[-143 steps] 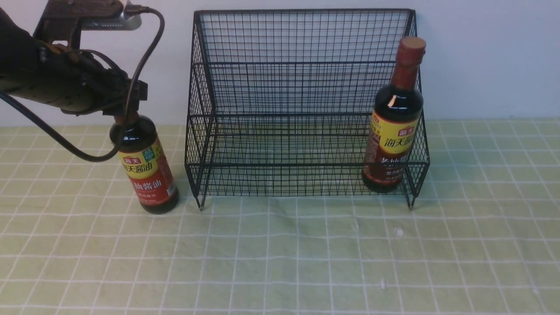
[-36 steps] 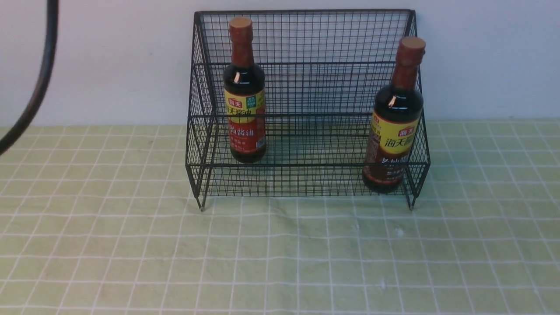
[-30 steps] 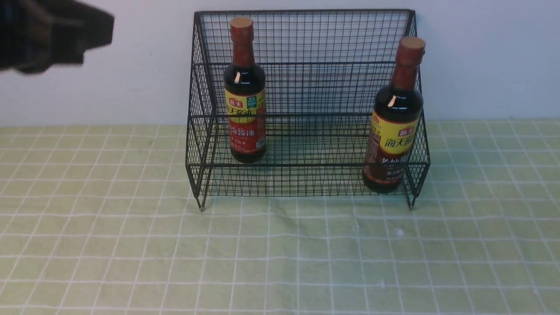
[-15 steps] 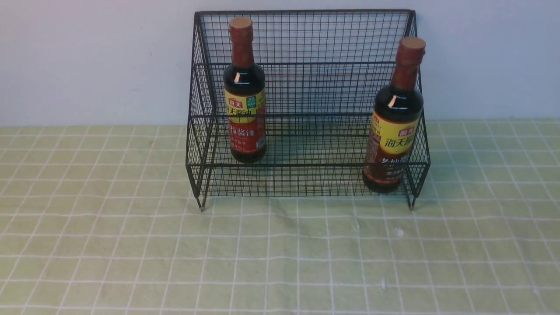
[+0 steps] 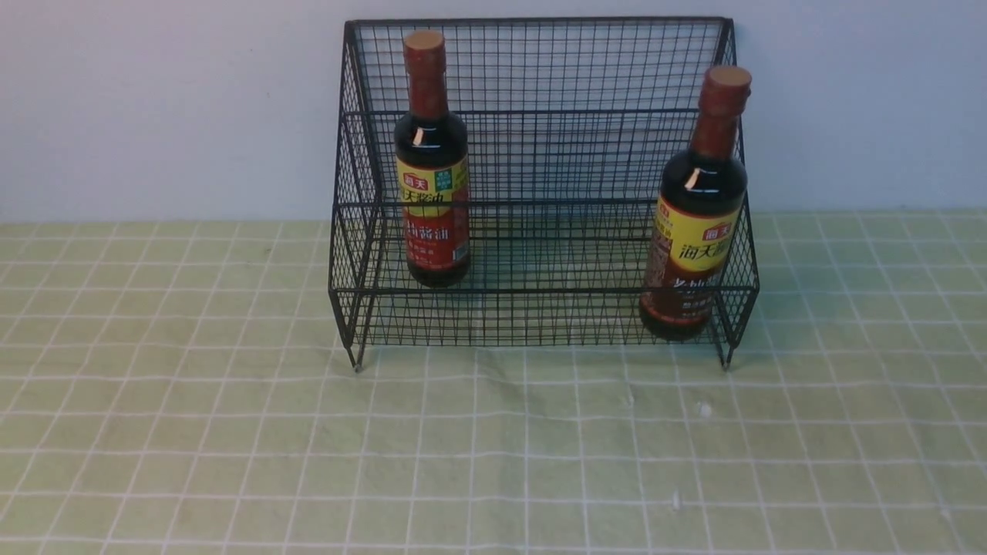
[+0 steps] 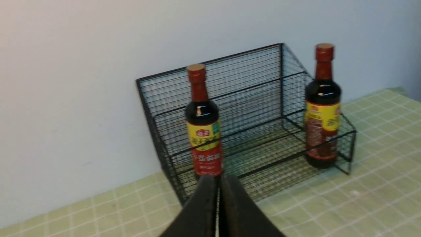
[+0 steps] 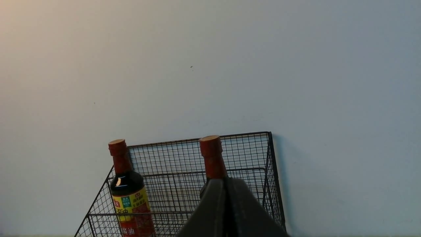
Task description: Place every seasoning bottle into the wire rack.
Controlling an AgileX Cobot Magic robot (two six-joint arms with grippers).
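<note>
The black wire rack point(image 5: 540, 154) stands against the wall. One seasoning bottle point(image 5: 432, 162) with a red-and-yellow label stands upright inside it at the left. The other bottle point(image 5: 698, 208), with the browner label, stands in the lower front tier at the right. Both also show in the left wrist view, the left bottle point(image 6: 203, 125) and the right bottle point(image 6: 323, 108) in the rack point(image 6: 263, 98). My left gripper point(image 6: 218, 179) is shut and empty, well back from the rack. My right gripper point(image 7: 225, 181) is shut and empty, raised, with the rack point(image 7: 250, 154) and the bottle necks point(image 7: 212, 158) beyond it. Neither arm shows in the front view.
A green checked cloth point(image 5: 493, 447) covers the table in front of the rack and to both sides. A plain white wall point(image 5: 154, 108) rises right behind the rack.
The left bottle went from the table, held by my left gripper, into the rack. My left arm then let go and drew back out of the front view.
</note>
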